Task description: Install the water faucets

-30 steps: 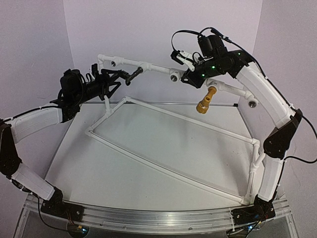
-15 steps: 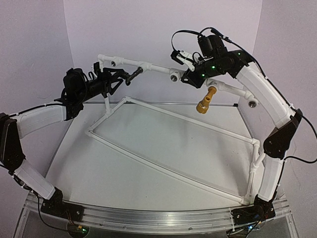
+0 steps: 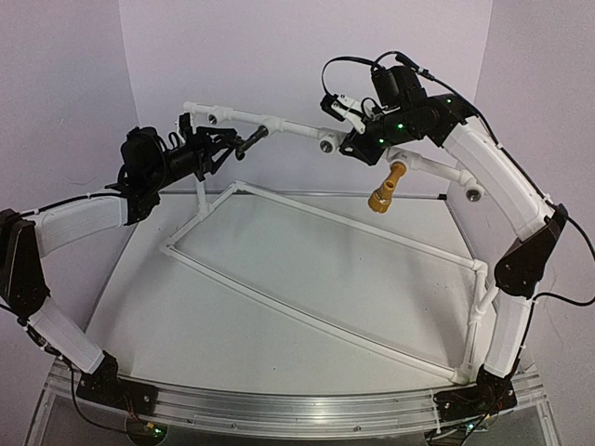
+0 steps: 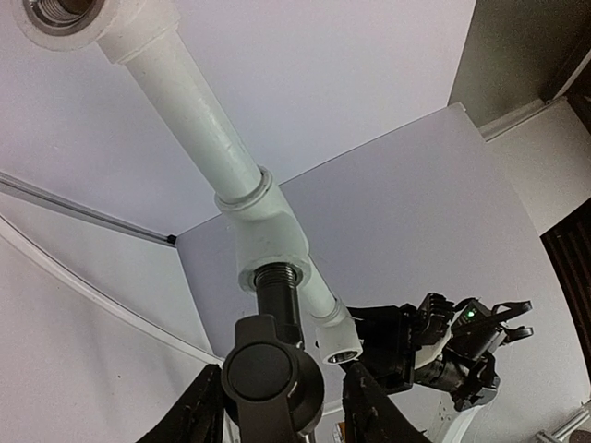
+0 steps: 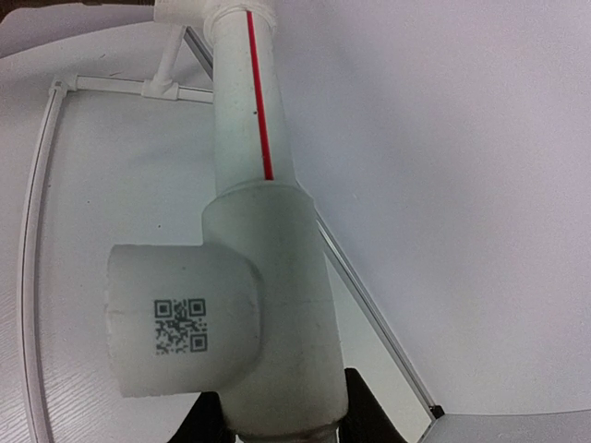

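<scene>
The matte black faucet is threaded into a white tee socket on the raised pipe rail. In the left wrist view the black faucet sits end-on below that socket. My left gripper is open around its handle, with a gap at the right finger. The brass-yellow faucet hangs from a socket further right. My right gripper is shut on a white tee fitting of the rail.
Open metal-ringed sockets show on the rail and at the right end. A white pipe frame lies on the table, with uprights at its corners. White walls stand close behind and beside.
My left gripper has edged up and right toward the black faucet, and its arm has lifted slightly. The right arm, the rail and the brass faucet have not moved.
</scene>
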`<state>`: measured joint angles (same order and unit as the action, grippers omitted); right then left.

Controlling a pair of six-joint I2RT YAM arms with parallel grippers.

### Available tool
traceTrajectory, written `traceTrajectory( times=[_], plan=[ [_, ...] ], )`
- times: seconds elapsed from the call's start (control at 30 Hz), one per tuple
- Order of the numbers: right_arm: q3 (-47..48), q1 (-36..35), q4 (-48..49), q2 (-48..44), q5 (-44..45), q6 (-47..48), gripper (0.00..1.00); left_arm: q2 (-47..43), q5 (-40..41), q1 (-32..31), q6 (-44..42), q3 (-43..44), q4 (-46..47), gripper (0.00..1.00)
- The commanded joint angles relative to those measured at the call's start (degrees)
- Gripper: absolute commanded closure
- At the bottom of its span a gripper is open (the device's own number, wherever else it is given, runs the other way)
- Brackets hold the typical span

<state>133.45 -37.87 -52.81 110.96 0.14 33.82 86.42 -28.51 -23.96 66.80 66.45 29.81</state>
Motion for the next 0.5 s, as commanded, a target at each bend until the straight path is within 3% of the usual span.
traceTrajectory(
  times=[0.0,0.17,0.47],
  plan=[
    [-1.81,-0.12,2.96,2.42,1.65,-12.55,1.00,0.62,-1.13,-0.30,-1.23,3.25,3.07,0.58],
    [-1.88,-0.15,2.97,2.42,1.44,-12.47,1.00,0.79,-1.16,-0.31,-2.13,3.43,2.95,0.63],
    [-2.32,-0.13,3.03,2.12,0.89,-11.72,1.00,0.51,-1.38,-0.30,-6.66,3.93,0.82,0.82]
  ],
)
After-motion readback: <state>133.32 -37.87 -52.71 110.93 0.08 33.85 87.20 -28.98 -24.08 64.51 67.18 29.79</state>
